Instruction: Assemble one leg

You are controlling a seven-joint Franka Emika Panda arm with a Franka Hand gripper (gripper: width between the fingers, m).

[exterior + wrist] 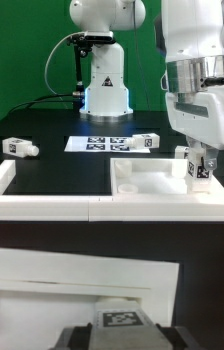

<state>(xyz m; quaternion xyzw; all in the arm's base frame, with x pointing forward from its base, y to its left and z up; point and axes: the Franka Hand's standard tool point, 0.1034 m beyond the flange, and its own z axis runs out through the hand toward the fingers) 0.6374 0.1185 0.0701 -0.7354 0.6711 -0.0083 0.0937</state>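
exterior view: the gripper (199,167) hangs at about four o'clock in the frame, above the near right corner of the large white tray-like part (150,182). between its fingers (186,160) sits the leg (199,168), a short blocky white peg whose black-and-white tag faces the camera. the fingers are closed on this leg, one on each side of it, and its lower end stands at the tray-like part's rim; whether it touches the rim cannot be told. three further legs lie on the black table (60,165): one (20,147) at nine o'clock, near the exterior view's left edge, one (138,142) near the centre, just beside the marker board (92,143) at that board's three o'clock end, and one partly hidden behind the gripper. the first two lie on their sides, well apart from the gripper. the arm's white base (105,80) stands at twelve o'clock behind the marker board, before a green backdrop

wrist view: the leg (121,317) fills the six o'clock part of the picture, tag uppermost, with a grey finger (72,337) against each flank. its rounded far end points toward twelve o'clock and lies over the white surface of the tray-like part (60,286), whose straight edge borders the dark table (205,303) at three o'clock
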